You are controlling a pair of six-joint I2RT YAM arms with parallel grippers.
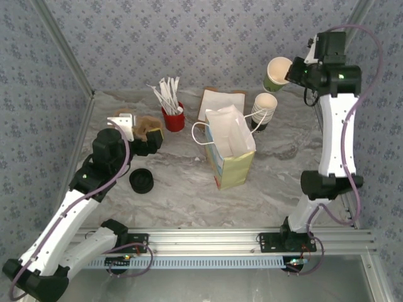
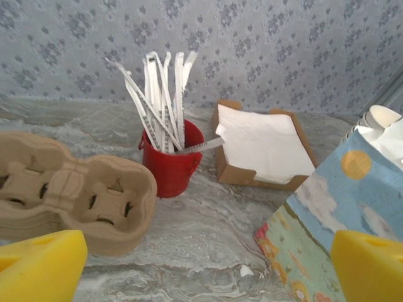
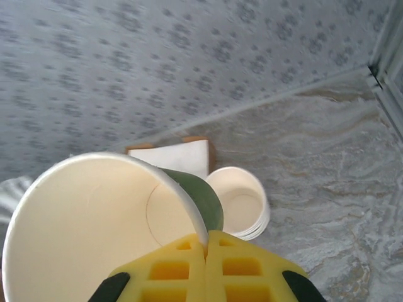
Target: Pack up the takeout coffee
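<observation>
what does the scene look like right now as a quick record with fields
right gripper: shut on rim of lidless cup, held clear of the table
left gripper: open, facing cup carrier and red cup of stirrers
paper bag: upright, open, mid-table
cup stack: right of bag
black lids: left of bag
napkin box: behind bag

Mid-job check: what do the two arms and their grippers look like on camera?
The left arm and right arm both have white links, black joints and a looping mauve cable. The left gripper and right gripper have yellow fingers. The right gripper's are moulded with a grid of square pockets.
</observation>
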